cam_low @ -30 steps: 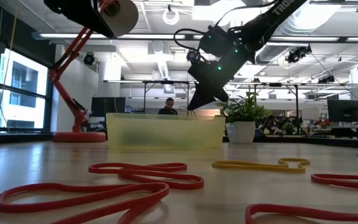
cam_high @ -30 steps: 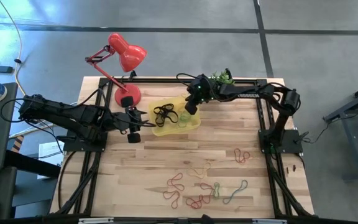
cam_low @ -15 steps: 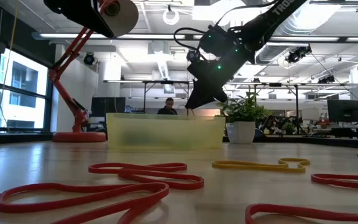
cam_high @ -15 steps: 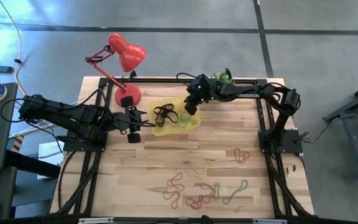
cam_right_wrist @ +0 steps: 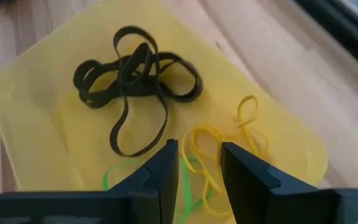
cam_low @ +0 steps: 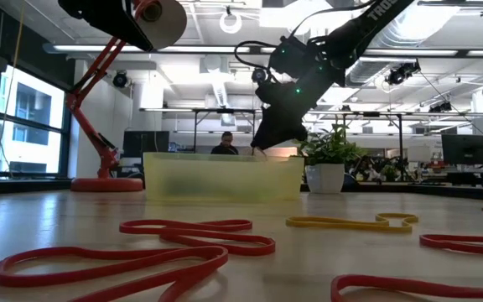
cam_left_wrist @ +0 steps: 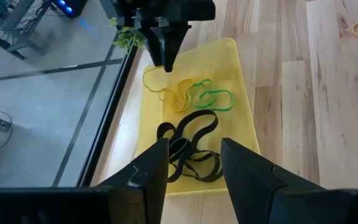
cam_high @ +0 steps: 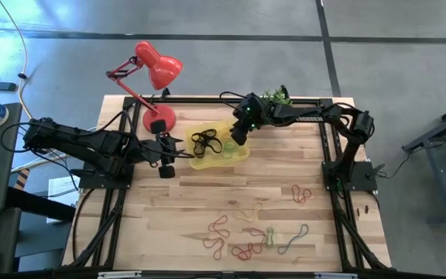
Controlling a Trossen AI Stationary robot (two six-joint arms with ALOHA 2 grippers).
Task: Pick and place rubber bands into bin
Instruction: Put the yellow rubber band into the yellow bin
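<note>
Fingers of my right gripper (cam_right_wrist: 194,165) stand slightly apart, holding nothing, above the bin (cam_right_wrist: 36,93). Directly below I see black rubber bands (cam_right_wrist: 135,71), yellow bands (cam_right_wrist: 219,140) and a green band (cam_right_wrist: 188,186) inside it.

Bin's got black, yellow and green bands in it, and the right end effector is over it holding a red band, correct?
Not quite: the right end effector holds nothing; the right wrist view shows an empty gap between its fingers. It does hover over the bin, with black, yellow and green bands inside.
</note>
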